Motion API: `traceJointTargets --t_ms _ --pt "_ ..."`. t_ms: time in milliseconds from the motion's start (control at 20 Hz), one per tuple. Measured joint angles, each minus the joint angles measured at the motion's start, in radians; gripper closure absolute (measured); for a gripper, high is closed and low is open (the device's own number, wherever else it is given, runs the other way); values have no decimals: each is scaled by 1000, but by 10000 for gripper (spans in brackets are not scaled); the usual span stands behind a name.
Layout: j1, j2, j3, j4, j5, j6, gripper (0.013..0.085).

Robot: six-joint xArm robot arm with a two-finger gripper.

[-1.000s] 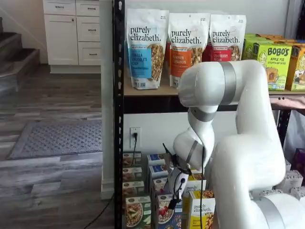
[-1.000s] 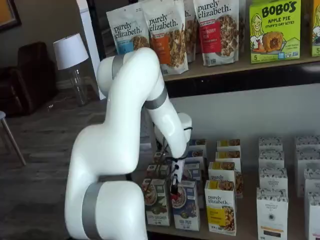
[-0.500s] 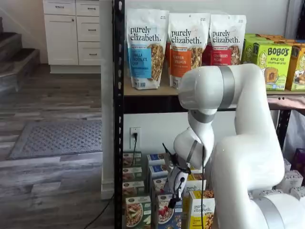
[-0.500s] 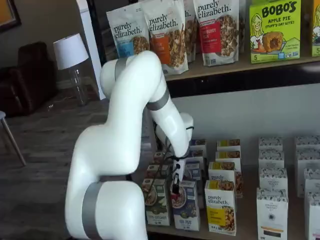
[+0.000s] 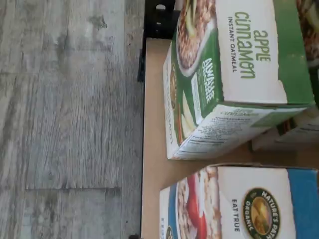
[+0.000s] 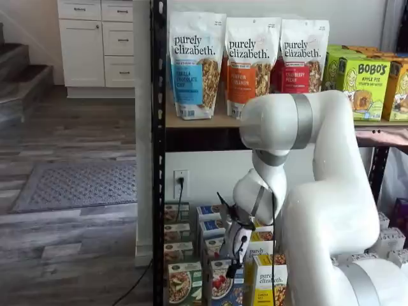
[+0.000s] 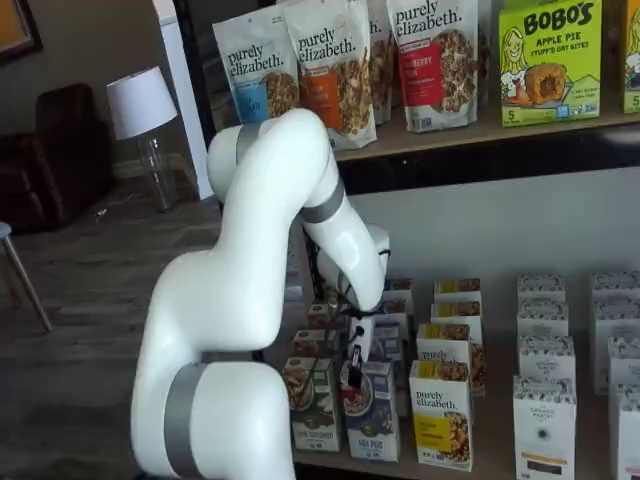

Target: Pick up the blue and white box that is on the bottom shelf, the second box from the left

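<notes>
Blue and white box [image 7: 367, 410]: a tall cardboard carton with a dark blue front picturing a bowl of granola with red berries above a white band. It stands upright at the front edge of the bottom shelf [image 7: 470, 465], between a green-trimmed box [image 7: 311, 402] and a yellow "purely elizabeth" box [image 7: 441, 413]. In the wrist view its glossy white-and-blue top face [image 5: 234, 204] bears a round "Nature's Path Organic" seal, and the neighbouring carton reads "Apple Cinnamon Instant Oatmeal" [image 5: 234, 74]; both rest on a plain tan board with a black metal corner post [image 5: 158, 20], beyond which lies grey wood-grain flooring [image 5: 70, 114].

Progress: approach only. The gripper [image 7: 352, 372] hangs just above the target's top edge, its black fingers [image 6: 232, 269] seen side-on with a cable beside them. No gap can be made out in either shelf view, but the jaws are judged spread wide and empty. The box sits in line with its neighbours, unlifted. Descent, closing and lifting remain.

Surround: smooth white arm [image 6: 319, 191]; matte granola bags [image 6: 242, 64] on the wood-board level above.
</notes>
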Motion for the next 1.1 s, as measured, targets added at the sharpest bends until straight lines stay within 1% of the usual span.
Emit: traceJointTargets --t_ms 350,800,1100 --pt "-13 16 -32 -23 22 13 130" --pt "-21 51 -90 -77 55 57 130" --pt "-20 79 -129 -121 71 98 130"
